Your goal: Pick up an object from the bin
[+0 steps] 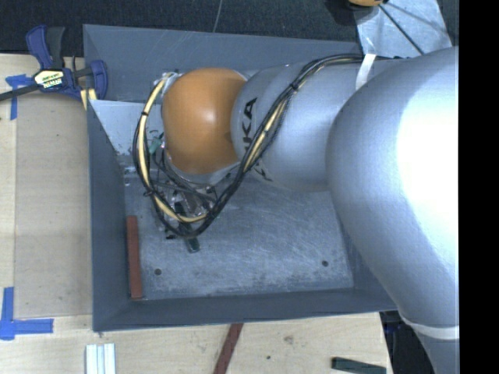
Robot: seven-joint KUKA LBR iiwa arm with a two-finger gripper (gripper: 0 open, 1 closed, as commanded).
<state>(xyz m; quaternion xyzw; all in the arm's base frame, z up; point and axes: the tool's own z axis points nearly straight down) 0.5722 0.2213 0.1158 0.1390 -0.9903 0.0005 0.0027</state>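
My gripper (187, 234) hangs low over the left half of the bin floor, under the arm's orange cover and its cables. A reddish-brown flat bar (134, 257) lies along the foot of the bin's left wall, running front to back. The gripper is to the right of the bar's far end, a short way off and not touching it. I see nothing held in the gripper. The cover and the arm hide the floor behind the gripper.
The silver arm reaches in from the right and covers the bin's right and back parts. Bare grey floor shows in front of the gripper, up to the bin's sloped front wall.
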